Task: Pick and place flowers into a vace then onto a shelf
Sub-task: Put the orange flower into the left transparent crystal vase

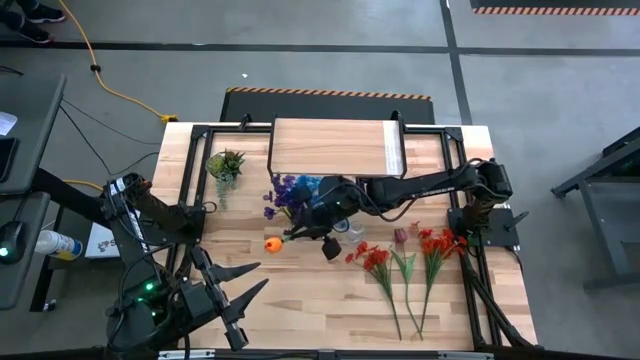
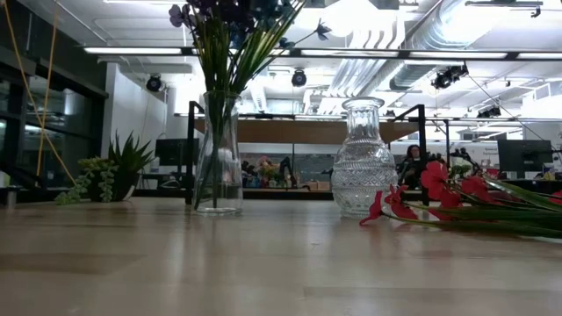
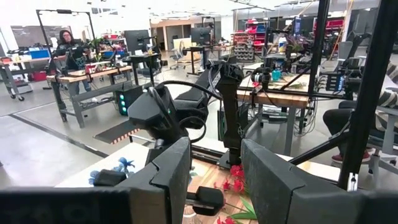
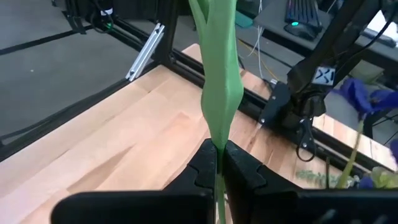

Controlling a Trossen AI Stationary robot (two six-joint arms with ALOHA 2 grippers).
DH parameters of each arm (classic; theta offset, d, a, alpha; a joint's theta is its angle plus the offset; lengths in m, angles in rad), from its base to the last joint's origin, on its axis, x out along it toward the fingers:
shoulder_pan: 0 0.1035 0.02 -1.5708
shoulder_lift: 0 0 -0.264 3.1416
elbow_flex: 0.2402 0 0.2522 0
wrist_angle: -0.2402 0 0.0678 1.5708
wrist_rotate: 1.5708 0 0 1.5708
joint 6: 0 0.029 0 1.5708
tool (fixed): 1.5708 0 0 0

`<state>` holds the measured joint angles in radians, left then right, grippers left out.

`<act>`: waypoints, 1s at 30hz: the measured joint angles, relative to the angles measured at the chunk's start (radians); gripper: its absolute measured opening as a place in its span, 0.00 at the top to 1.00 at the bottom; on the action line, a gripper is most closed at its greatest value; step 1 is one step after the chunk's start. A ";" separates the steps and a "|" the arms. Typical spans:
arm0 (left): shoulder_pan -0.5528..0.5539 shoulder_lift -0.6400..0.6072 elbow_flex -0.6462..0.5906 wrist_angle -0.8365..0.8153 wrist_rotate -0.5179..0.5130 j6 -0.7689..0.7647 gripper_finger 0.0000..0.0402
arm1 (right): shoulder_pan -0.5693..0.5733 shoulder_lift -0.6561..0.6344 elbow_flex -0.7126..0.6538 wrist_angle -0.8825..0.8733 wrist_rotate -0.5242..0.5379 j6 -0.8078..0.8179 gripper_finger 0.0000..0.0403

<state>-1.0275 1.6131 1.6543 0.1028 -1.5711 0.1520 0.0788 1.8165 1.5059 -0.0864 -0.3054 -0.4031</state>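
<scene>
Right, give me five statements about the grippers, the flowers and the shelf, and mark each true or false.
1. The right gripper is shut on a green stem. True.
2. The orange flower lies loose on the table. False: it is on the stem that the right gripper holds.
3. The left gripper holds a red flower. False: it holds nothing, at the near left corner.
4. Red flowers lie on the table. True.
5. A vase stands on the shelf. False: its top is bare.

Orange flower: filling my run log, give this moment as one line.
right gripper: shut on orange flower stem, beside vase | left gripper: open, idle at table's front-left
</scene>
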 joint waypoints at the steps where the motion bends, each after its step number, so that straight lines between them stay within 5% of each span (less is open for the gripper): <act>1: 0.000 0.000 0.000 0.000 0.000 0.000 0.56 | 0.000 0.001 0.000 0.007 0.000 0.000 0.98; 30: 0.000 0.000 0.000 -0.001 0.000 0.000 0.56 | 0.000 0.002 0.000 0.009 0.014 0.014 0.71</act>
<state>-1.0275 1.6131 1.6543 0.1020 -1.5711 0.1524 0.0784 1.8187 1.5059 -0.0776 -0.2915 -0.3889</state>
